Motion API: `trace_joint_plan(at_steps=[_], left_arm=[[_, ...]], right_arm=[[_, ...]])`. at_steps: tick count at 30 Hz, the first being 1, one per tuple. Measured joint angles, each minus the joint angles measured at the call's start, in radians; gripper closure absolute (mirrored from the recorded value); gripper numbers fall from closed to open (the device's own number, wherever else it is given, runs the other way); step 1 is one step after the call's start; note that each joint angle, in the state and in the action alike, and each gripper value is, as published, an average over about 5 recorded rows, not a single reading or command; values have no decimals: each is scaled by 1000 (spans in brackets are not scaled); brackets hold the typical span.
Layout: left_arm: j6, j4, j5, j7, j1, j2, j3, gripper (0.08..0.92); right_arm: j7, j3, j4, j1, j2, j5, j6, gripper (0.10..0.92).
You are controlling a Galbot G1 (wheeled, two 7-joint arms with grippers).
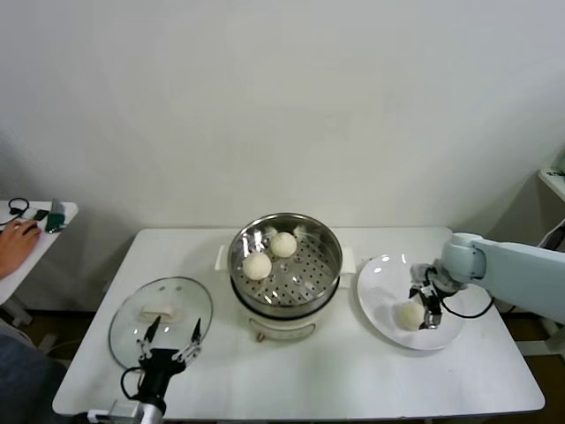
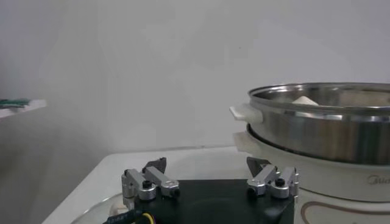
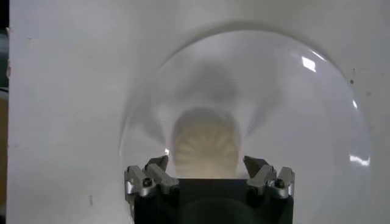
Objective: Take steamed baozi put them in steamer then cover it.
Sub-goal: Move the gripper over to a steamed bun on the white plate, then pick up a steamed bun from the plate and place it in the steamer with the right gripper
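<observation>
The steamer stands mid-table, its steel basket uncovered, and holds two steamed baozi. A third baozi lies on the white plate to the right. My right gripper is down over this baozi, jaws open, a fingertip close on each side of it. The glass cover lies flat on the table left of the steamer. At the table's front edge my left gripper hovers open by the cover's near rim, holding nothing. The steamer wall also shows in the left wrist view.
The white table carries only the cover, steamer and plate. A person's hand rests on a small side table at far left, beside scissors. The wall stands close behind.
</observation>
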Motion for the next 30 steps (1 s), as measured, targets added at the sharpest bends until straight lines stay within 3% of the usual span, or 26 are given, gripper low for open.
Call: trace_joint_plan(at_steps=[5,10,20,30], left_arm=[[0,2,0,0,-2,0,-1,177],[-1,2,0,0,-3,-1,-2,177],[-1,-5,9,0,-2,-7,-1,177],[0,-12,19,0,2,-6,-3,177]], right_arm=[[1,18,-14,-20,11,-5,-2,338],[-3,23,-17,-25,12,-10,0,393],[-46,-43,9,114,38,-4,60,395],[-109,-125,33,458,174,34,301,389]])
